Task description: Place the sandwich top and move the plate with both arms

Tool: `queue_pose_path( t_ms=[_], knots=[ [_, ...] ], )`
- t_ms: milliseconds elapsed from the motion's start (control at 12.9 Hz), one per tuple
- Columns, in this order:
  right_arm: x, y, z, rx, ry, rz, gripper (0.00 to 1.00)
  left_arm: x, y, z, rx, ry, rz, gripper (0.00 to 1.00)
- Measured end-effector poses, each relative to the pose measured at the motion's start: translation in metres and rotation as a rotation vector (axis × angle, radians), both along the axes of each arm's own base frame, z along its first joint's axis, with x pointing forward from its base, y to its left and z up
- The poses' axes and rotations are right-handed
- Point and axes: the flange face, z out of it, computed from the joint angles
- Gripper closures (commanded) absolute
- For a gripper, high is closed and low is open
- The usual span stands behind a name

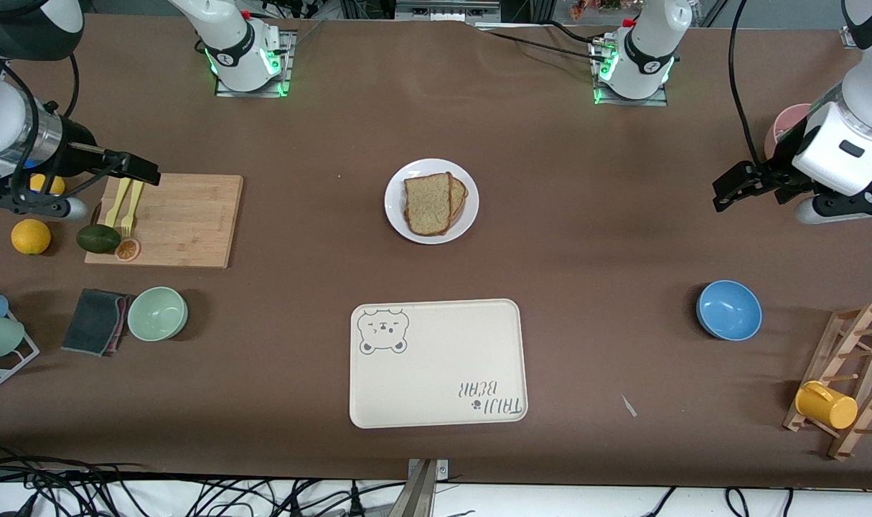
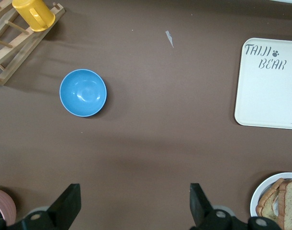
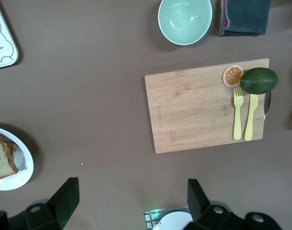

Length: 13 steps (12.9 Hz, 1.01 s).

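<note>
A squarish, speckled tan-grey bread slice, the sandwich top (image 1: 428, 204), is lying flat on a browner slice on the small round white plate (image 1: 398, 215), which is sitting mid-table, farther from the front camera than the cream rectangular bear tray (image 1: 438, 363). The slice's crust edges are running slightly askew to the tray's. The right gripper (image 3: 128, 201) is hovering open near the pale wooden cutting board (image 3: 194, 110); the left gripper (image 2: 135, 203) is hanging open over bare brown table. The front and right wrist views are showing the metal handle loop partly hidden beside the avocado (image 3: 259, 80).
</note>
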Motion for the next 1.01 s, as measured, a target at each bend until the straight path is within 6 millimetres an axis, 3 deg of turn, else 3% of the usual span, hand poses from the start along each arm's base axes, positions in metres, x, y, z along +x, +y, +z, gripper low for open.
queue_pose_path(
  t_ms=[464, 1006],
  knots=[
    [0.002, -0.016, 0.0, 0.004, -0.009, -0.005, 0.0, 0.0, 0.0, 0.0, 0.0, 0.0, 0.0, 0.0],
    [0.002, -0.017, 0.0, 0.005, -0.009, 0.001, 0.0, 0.0, 0.0, 0.0, 0.0, 0.0, 0.0, 0.0]
  ],
)
